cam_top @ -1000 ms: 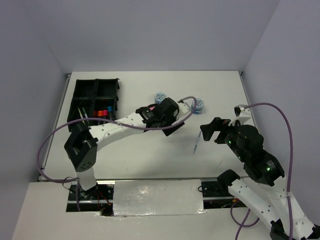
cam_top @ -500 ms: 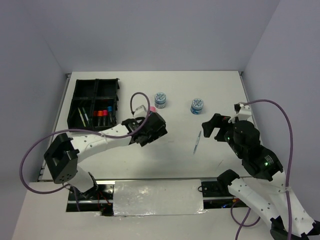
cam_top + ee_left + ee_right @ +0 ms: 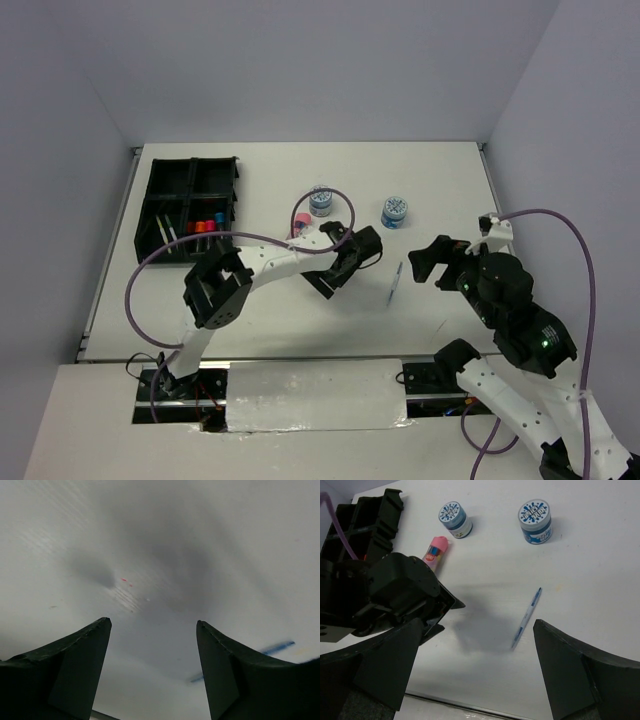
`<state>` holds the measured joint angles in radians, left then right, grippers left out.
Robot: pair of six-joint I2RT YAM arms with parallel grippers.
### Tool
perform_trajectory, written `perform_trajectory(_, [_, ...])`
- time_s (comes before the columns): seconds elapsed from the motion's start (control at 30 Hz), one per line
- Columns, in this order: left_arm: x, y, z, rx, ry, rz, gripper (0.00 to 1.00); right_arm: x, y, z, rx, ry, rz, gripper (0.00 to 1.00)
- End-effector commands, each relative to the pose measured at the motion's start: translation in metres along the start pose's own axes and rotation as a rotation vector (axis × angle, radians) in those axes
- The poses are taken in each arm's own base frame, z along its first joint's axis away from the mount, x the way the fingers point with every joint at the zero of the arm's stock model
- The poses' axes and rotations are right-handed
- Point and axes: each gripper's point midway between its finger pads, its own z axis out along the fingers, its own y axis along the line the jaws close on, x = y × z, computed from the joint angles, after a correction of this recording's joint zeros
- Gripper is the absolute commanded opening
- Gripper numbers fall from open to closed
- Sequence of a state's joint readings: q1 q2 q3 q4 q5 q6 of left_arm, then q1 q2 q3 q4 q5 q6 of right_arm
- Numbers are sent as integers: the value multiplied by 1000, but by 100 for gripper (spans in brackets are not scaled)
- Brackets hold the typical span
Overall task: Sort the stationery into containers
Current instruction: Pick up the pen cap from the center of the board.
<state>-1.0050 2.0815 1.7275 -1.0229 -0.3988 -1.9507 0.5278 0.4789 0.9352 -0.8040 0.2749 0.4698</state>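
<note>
**Blue pen loose on table, both grippers empty**

Your blue pen [image 3: 526, 618] lies flat on the white table [image 3: 440, 180] between the grippers, with its long axis running near-to-far on a slight slant (its print is too small to read). The left gripper [image 3: 152, 622] has its jaws apart and holds nothing. The right gripper [image 3: 477, 621] is spread wide and also empty. A blue-white tub [image 3: 453, 519] sits beside the pink tube [image 3: 436, 550], and a second tub [image 3: 535, 521] stands beyond the pen. In the black organiser tray [image 3: 192, 162], far left, capped markers [image 3: 207, 227] fill one near compartment and thin pens [image 3: 165, 232] the next.

The left arm [image 3: 275, 262] is stretching across the middle of the table [image 3: 450, 180], barring the way between the pen [image 3: 396, 282] and the tray [image 3: 146, 215]. Around the pen bare room is lying open; one tub [image 3: 394, 211] is standing well behind.
</note>
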Motion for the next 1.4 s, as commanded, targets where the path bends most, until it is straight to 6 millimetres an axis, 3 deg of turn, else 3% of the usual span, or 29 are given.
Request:
perform_trajectory(0.0, [3,9,10,-82,-2,-317,81,-10,3,-14,-32,-24,-19,100])
perform_trajectory(0.13, [15,7,21,-120,22,-331,82,-7,6,-15,-55,-16,-40,100])
perform_trajectory(0.4, [16,4,33,-116,6,-371,74,1,10,-19,-114,-13,-51,100])
perform_trajectory(0.63, [14,-4,41,-100,-3,-372,74,5,14,-22,-150,-4,-58,100])
perform_trajectory(1.37, [3,-26,34,-7,2,-437,72,13,23,-17,-200,28,-86,100])
